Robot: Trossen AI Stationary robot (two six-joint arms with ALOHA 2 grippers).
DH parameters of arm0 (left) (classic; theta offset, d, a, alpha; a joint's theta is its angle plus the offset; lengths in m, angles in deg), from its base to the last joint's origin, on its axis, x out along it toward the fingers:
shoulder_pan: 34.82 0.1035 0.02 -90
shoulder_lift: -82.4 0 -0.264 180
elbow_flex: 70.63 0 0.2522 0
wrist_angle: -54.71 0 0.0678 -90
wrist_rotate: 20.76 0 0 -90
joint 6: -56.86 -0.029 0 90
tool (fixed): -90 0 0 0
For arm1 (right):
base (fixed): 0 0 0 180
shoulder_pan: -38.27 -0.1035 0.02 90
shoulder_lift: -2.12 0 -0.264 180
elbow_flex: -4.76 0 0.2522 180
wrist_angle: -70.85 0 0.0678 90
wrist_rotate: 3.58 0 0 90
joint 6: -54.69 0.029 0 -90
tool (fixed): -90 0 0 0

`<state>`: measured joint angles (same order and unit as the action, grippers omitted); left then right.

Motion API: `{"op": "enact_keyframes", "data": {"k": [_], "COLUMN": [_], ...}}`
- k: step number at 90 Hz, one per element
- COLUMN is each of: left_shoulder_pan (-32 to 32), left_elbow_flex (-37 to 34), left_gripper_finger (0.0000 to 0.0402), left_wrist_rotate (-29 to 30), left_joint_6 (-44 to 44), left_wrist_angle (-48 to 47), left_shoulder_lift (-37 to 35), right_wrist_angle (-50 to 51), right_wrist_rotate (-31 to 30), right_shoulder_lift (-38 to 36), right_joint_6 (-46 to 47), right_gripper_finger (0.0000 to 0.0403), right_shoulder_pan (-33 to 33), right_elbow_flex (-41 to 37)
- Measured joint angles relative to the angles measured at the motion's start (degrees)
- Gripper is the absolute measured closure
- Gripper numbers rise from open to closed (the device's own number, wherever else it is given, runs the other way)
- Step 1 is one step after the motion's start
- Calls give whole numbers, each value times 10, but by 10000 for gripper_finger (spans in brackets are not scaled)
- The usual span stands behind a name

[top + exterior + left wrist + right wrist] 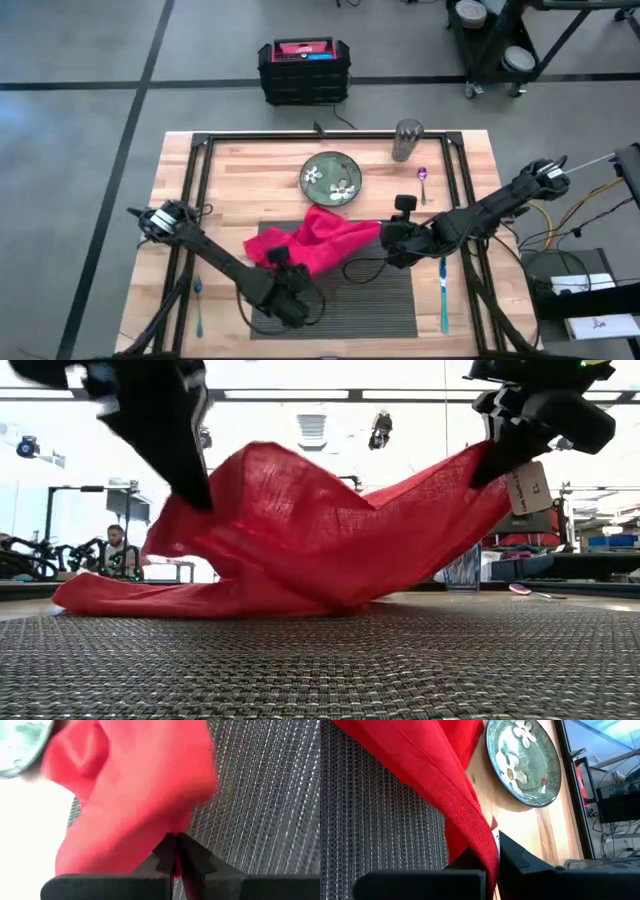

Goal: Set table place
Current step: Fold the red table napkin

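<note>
- Tabletop (470, 170): light-wood butcher-block surface with a black rail frame, seen from above with both arms reaching toward its middle.
- Placemat (380, 295): dark grey, finely ribbed, lying flat on the near central part of the tabletop; its weave fills the foreground of the low view.
- Red napkin (315, 245): draped across the far edge of the placemat, partly lifted, with one end trailing on the mat; a white tag (527, 487) hangs at its raised right corner.
- Left pincer (290, 285): over the placemat's left portion, fingers (167, 855) pressed together on a fold of the red napkin.
- Right pincer (385, 240): at the napkin's right corner, above the placemat's far edge, clamped tight on the hemmed cloth edge.
- Plate (331, 178): green, with a white flower pattern, on bare wood just beyond the napkin.
- Metal cup (407, 140): upright, beyond and to the right of the plate.
- Spoon (423, 183): purple-tinted bowl, lying right of the plate.
- Blue-handled utensils: one (444, 295) right of the placemat, one (199, 305) left of it.
</note>
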<state>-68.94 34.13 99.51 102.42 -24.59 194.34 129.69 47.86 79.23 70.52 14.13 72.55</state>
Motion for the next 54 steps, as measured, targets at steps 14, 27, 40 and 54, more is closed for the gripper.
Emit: {"op": "enact_keyframes", "data": {"k": [14,27,40,54], "left_shoulder_pan": [-1,-3,-3,3], "left_elbow_flex": [80,141,159,155], "left_gripper_finger": [401,401,401,401], "left_wrist_rotate": [3,25,50,82], "left_joint_6": [1,2,-5,-20], "left_wrist_angle": [-122,-209,-241,-246], "left_shoulder_lift": [-5,-26,-70,-138], "right_wrist_angle": [10,66,108,160], "right_wrist_rotate": [0,0,0,-3], "right_shoulder_lift": [-6,-15,-31,-47], "right_joint_6": [-24,-40,-55,-61], "right_gripper_finger": [403,403,403,403], "right_shoulder_pan": [0,0,0,5], "right_elbow_flex": [42,118,184,272]}}
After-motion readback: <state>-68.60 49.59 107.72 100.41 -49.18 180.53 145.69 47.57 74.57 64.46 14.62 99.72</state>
